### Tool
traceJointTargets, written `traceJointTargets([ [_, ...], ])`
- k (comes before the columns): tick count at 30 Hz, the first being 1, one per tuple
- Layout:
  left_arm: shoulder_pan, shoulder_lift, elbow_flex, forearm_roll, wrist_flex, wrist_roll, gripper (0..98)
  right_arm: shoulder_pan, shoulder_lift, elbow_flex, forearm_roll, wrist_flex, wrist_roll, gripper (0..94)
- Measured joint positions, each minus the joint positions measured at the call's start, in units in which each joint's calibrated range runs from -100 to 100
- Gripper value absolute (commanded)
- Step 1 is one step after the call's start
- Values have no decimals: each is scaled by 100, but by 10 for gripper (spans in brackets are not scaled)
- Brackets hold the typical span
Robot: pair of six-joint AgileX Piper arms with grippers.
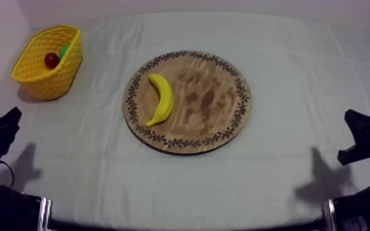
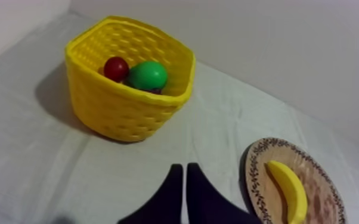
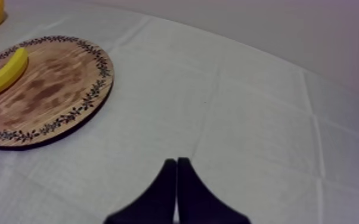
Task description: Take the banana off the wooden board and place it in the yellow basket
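**Table inventory: both arms low at their own sides**

1. Curved yellow toy banana: lies on the left part of the round wooden board with a patterned rim, inside the rim.
2. Yellow woven basket: at the table's far left corner, well apart from the board. It holds a small red fruit and a green fruit.
3. Grey-white cloth: bare between basket and board, and all round the board's edge.
4. My left gripper: fingers pressed together, over cloth on the near side of the basket.
5. My right gripper: fingers pressed together, over bare cloth, apart from the board.
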Motion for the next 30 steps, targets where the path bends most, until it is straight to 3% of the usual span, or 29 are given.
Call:
traceJointTargets([
  [10, -30, 110, 12, 1, -92, -219, 2, 0, 0, 0, 0, 0, 0, 4],
  [16, 172, 704, -318, -11, -326, 74, 0, 0, 0, 0, 0, 0, 0, 4],
  [20, 338, 1378, -1021, 2, 83, 72, 0, 0, 0, 0, 0, 0, 0, 4],
  [26, 613, 2667, -2521, 20, 1041, -300, 0, -8, 0, 0, 0, 0, 0, 4],
  [30, 665, 3659, -3635, 173, 1679, -523, 0, -8, 0, 0, 0, 7, 0, 4],
])
